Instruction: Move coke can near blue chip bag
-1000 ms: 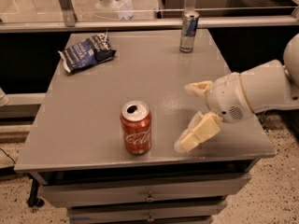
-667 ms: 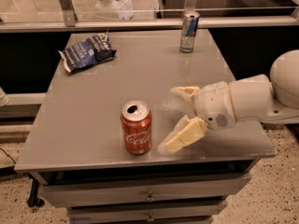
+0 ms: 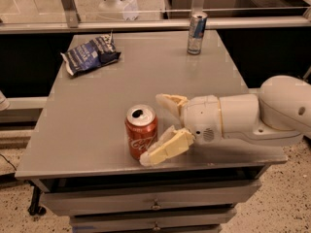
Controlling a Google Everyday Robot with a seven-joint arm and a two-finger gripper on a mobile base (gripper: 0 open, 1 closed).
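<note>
Closing in from the right over the last second, the gripper (image 3: 153,129) has gone from well clear of the coke can (image 3: 141,136) to right up against it, while the can itself has not shifted. It stands upright near the front edge of the grey table (image 3: 92,110), its tab already opened. The blue chip bag (image 3: 90,55) lies well behind the can and to its left, and a blue-and-silver can (image 3: 196,27) stands far behind it to the right. The fingers (image 3: 167,148) are spread wide, wider than the can: the nearer one reaches along the can's front right side with its tip at or touching the base, and the farther one sits just behind and right of the rim, apparently apart from it. Nothing is held yet. I judge the can light, thin-walled and smooth, easy to tip or dent, and possibly holding liquid, so a moderate squeeze around mid-height on the round wall looks best.
</note>
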